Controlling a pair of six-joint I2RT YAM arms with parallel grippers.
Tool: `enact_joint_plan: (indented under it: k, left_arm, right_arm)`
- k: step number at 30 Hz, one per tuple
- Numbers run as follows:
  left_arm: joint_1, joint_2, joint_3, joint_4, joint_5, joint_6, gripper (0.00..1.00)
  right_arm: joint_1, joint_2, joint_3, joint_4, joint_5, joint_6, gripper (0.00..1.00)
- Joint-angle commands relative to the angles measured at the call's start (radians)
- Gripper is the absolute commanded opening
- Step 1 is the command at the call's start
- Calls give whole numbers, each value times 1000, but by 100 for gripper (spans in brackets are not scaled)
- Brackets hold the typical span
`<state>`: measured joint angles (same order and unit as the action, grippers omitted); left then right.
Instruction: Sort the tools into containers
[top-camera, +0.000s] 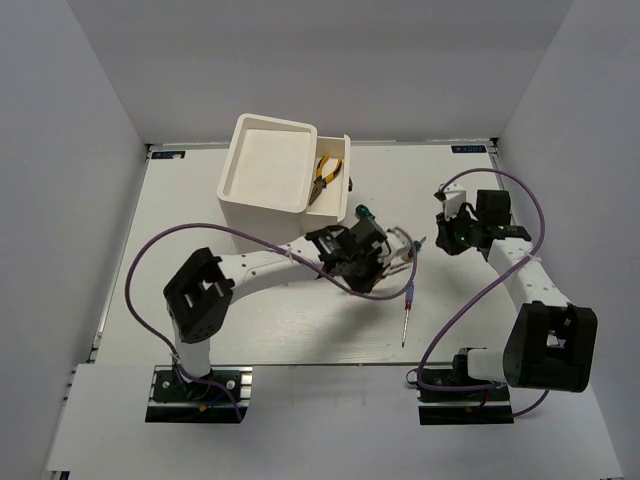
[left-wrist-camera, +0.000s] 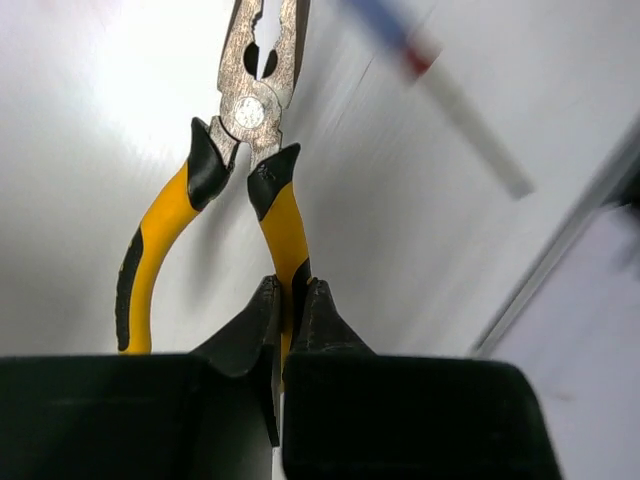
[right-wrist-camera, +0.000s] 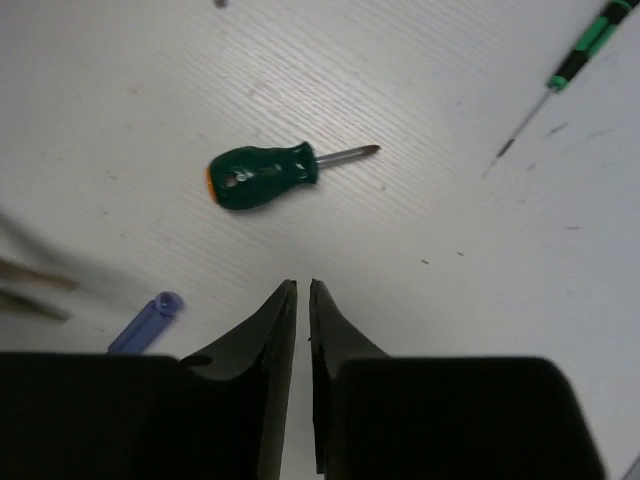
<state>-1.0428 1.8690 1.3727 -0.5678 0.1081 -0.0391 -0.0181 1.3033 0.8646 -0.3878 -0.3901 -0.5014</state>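
The white counter (top-camera: 180, 200) carries a tall white bin (top-camera: 268, 205) at its far middle, with a narrow white bin (top-camera: 335, 212) touching its right side. One pair of yellow-and-black pliers (top-camera: 325, 178) lies inside the narrow bin.

The left gripper (left-wrist-camera: 292, 285) is at the counter's centre, clamped on one handle of a second pair of pliers (left-wrist-camera: 250, 110). The other handle splays free, and I cannot tell whether the tool touches the surface.

The right gripper (right-wrist-camera: 303, 285) hangs over the right half with its jaws nearly together, only a slit between them and nothing in it.

A green stubby screwdriver (right-wrist-camera: 262, 177) lies just ahead of the right gripper. The blue-handled screwdriver (top-camera: 408, 296) lies near the front edge, and a slim green-and-black screwdriver (right-wrist-camera: 585, 42) lies well apart from the stubby one.
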Motion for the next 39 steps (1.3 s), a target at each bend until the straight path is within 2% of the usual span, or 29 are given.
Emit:
enact_joint_plan:
  k: [1,2,8,11,15,18,22,28,34,35,37,39]
  left_arm:
    - [7,-180,195,-12,70,-85,0]
    - [7,-195,262,-24,70,-99,0]
    - [17,-205,484,-115,108,-203,0]
    - [30,-226,540,-90,98,-252,0]
    - [98,-269,500,78,24,-346,0]
    - [173,-303,384,242,-37,-451,0]
    - [271,-314,254,371,-51,-559,0]
    - [380,-249,253,390,11,-602,0]
    - [435,-200,290,349,74,-611,0]
    - [435,-183,299,327,88,-611,2]
    - [445,-169,299,327,97,-611,16]
    - [445,-159,310,318,107,-621,33]
  right_arm:
    - [-31,-29,53,18,131,63,12]
    - [-40,-30,51,30,143,93,0]
    - [-71,-39,45,52,172,126,0]
    - [-85,-41,45,53,160,127,0]
    - [-89,-41,42,52,126,146,0]
    - [-88,-45,42,44,79,164,0]
    - [-86,-62,25,47,25,155,2]
    - [-83,-76,-1,46,-13,142,3]
    - [-88,-81,-13,50,-20,144,6]
    - [-86,-82,-15,50,-21,146,7]
    - [-86,-79,-13,52,-27,147,11]
    - [-86,-73,-9,52,-39,142,20]
